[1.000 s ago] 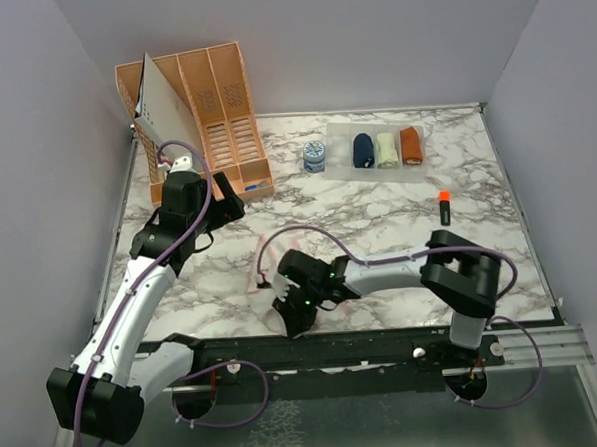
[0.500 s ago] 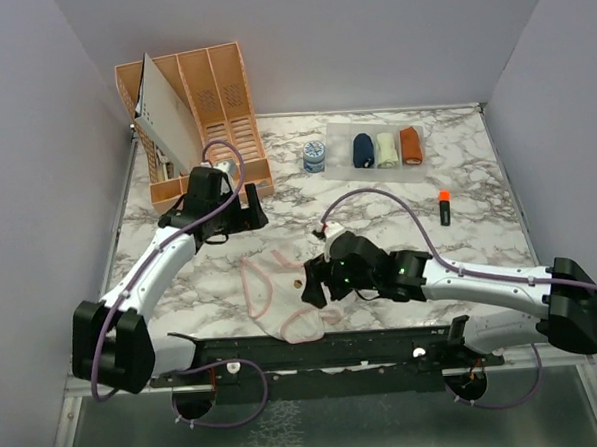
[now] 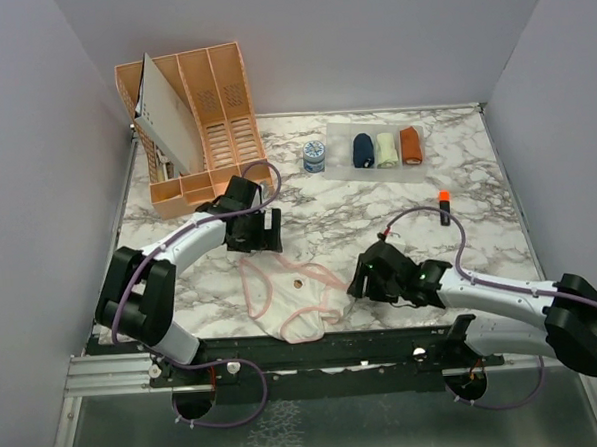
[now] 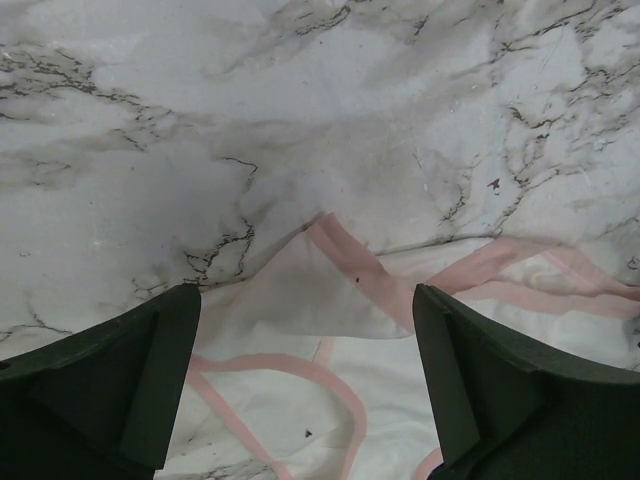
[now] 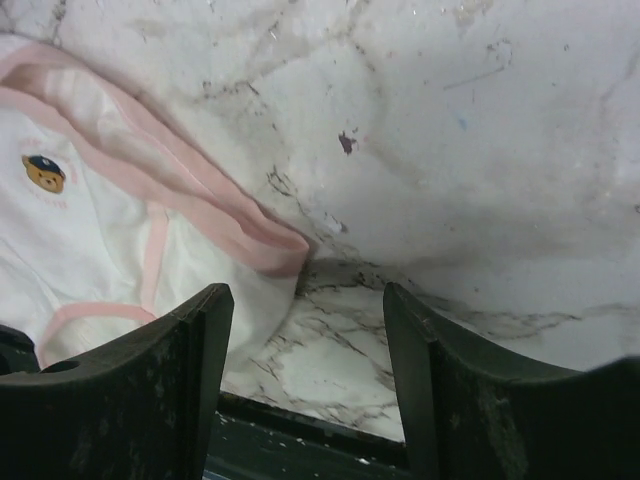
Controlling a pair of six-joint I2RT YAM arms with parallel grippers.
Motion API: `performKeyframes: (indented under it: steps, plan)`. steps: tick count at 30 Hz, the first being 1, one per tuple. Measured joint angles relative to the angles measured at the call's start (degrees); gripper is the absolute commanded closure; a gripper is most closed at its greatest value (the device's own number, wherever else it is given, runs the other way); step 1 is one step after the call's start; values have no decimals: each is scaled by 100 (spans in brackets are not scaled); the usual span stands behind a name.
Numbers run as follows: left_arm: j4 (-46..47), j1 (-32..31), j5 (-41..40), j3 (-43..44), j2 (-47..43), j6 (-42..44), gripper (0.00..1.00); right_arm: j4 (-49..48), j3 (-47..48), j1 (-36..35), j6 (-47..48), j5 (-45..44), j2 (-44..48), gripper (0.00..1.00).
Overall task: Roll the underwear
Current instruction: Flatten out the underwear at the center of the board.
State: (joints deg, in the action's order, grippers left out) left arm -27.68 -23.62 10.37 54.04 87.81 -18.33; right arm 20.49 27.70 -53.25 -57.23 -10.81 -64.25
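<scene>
At opposite corners of the underwear (image 3: 293,302), both arms hovered with jaws wide.
The left gripper (image 4: 305,300), fingers apart, straddled its far corner. The right gripper (image 5: 305,300), likewise spread, faced its right corner. The cloth lay flat between them, long axis running arm to arm.

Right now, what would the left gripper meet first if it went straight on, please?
Most likely the whitish cloth briefs with pink edging, whose corner lies ahead of the open left gripper.
</scene>
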Motion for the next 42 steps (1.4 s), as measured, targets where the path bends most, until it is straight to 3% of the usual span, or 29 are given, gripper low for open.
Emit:
performKeyframes:
  steps: [7, 10, 15, 19, 21, 22, 26, 31, 32, 33, 36, 39, 42]
  plan:
    - [-210, -48, -227, 7, 225, 13, 14, -610, 221, 236, -79, 341, -737, 59]
    - [-249, -46, -256, 4, 249, 11, 22, -647, 365, 238, -61, 407, -981, 74]
    - [-249, -50, -219, 7, 304, 17, 54, -710, 385, 238, 63, 433, -1121, 99]
    - [-245, -50, -87, 4, 343, 31, 79, -699, 457, 238, 275, 415, -1141, 100]
    - [-225, -50, 4, 7, 341, 28, 97, -669, 601, 243, 463, 356, -1141, 100]
    - [-216, -50, 37, 4, 339, 28, 100, -647, 697, 271, 577, 299, -1141, 100]
    - [35, -50, 186, -133, 98, -166, 100, -566, 1172, 518, 1054, 127, -1139, 100]
    - [640, -50, -39, -933, -1152, -1038, 100, -407, 1622, 1342, 1694, 9, -1143, 100]
    - [743, -50, -173, -1130, -1462, -1305, 86, -358, 1692, 1488, 1797, -11, -1165, 100]
    - [852, -52, -302, -1344, -1770, -1543, 63, -295, 1792, 1635, 1919, -37, -1211, 100]
    - [1224, -52, -706, -2087, -2739, -2166, 27, -140, 2124, 1945, 2299, -146, -1513, 100]
    - [1231, -48, -990, -2319, -2903, -2516, 18, -59, 2369, 2000, 2605, -149, -1878, 99]
    - [1220, -48, -1145, -2194, -2428, -2544, 15, -37, 2542, 2000, 2848, -144, -2247, 96]
